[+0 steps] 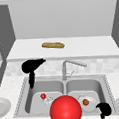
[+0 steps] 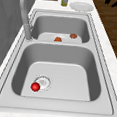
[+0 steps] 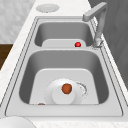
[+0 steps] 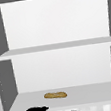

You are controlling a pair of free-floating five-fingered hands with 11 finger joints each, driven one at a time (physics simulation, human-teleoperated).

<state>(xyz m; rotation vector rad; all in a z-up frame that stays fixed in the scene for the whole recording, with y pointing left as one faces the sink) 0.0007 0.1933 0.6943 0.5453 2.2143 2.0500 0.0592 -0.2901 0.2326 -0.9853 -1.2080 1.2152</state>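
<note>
The left basin [image 2: 68, 77] lay open but for a small red ball [image 2: 35, 87] by its drain. A plate [image 3: 63, 93] covered much of the right basin's floor. The tap [image 1: 70, 65] rose over the divider. A big red ball [image 1: 65, 109] blocked the front. A loaf [image 1: 53, 45] lay on the shelf [image 1: 95, 47], with room either side.

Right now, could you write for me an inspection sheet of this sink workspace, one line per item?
Surface: double sink, white counter around it.
Job's things: small red ball beside the left basin's drain; plate in the right basin carrying a brown round item.
Clutter: large red ball in the foreground; bread loaf on the shelf; white plates on the counter at both ends.
Hands: left hand above the left basin's rear corner; right hand by the right basin's front rim.
Cables: nothing seen.
Surroundings: faucet, open shelves above.
</note>
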